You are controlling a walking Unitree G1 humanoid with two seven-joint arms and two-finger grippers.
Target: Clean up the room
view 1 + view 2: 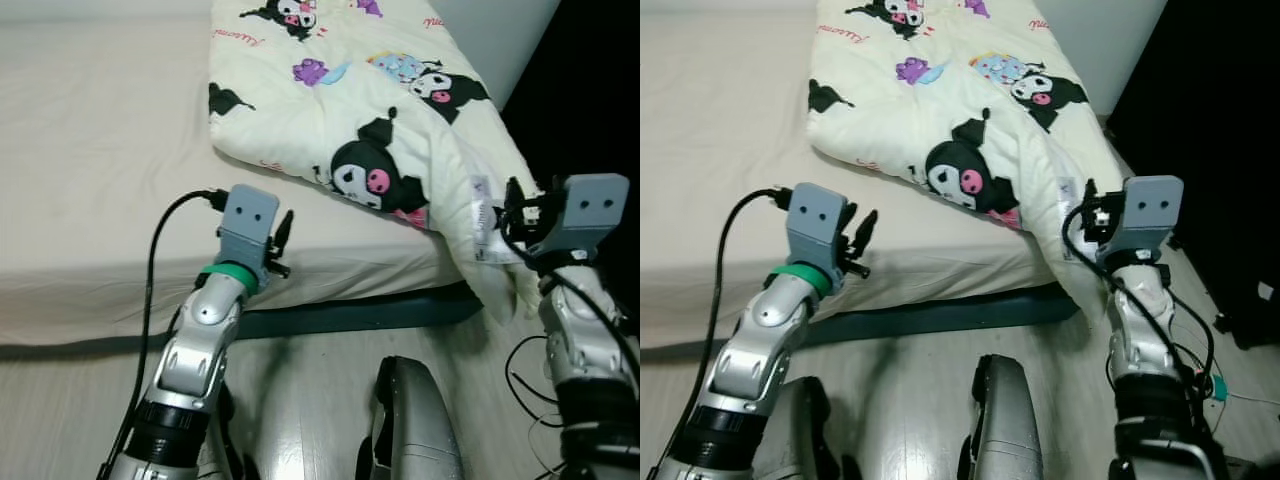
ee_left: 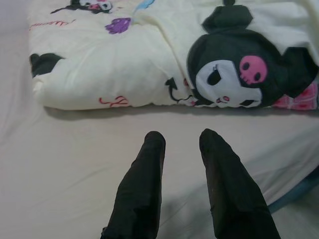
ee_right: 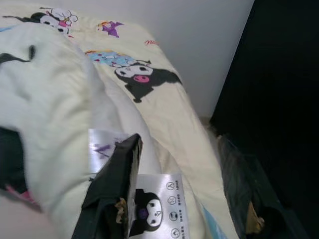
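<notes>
One blanket corner drapes against right end effector.

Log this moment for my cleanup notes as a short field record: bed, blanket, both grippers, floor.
bed: mattress under a plain cream sheet, dark base along its front edge
blanket: cream cartoon-print comforter, folded on the bed's right half, one corner hanging over the edge
care label: white tag sewn at the hanging corner
left gripper: open, over the bare sheet just short of the comforter's folded edge
right gripper: at the hanging corner, pressed into the fabric by the tag; grip unclear
floor: pale wood-look boards
</notes>
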